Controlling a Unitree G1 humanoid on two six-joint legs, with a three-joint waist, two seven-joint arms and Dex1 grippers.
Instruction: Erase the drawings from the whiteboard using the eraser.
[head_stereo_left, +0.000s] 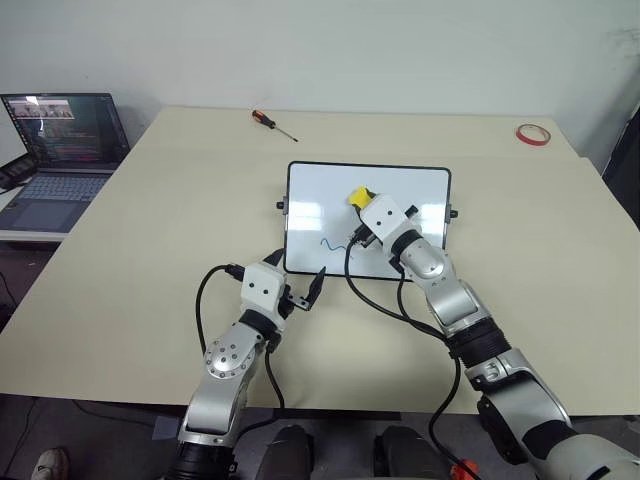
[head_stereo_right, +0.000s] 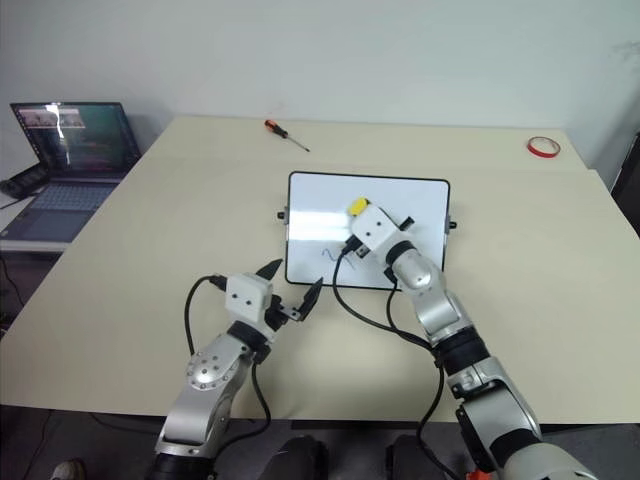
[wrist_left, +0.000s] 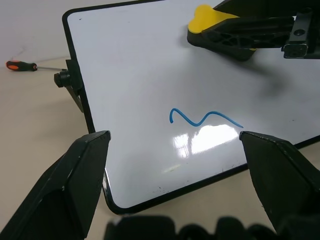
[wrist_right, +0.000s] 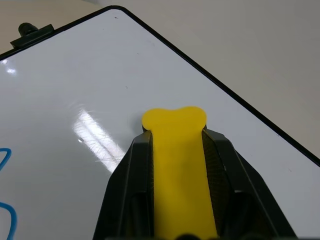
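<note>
Right gripper (wrist_right: 175, 150) clamps the eraser (wrist_right: 176, 150) over mid-board (head_stereo_left: 300, 200), clear of the frame. One squiggle (wrist_left: 205, 119) sits near the front edge, where the left gripper (head_stereo_right: 290, 285) gapes empty.

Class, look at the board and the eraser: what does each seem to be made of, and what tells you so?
Board: a glossy white coated panel, likely melamine or painted metal, since it throws bright glare; its thin black frame looks like plastic. Eraser: smooth matt yellow, probably moulded plastic or dense foam, with rounded edges; which of the two cannot be told.
</note>
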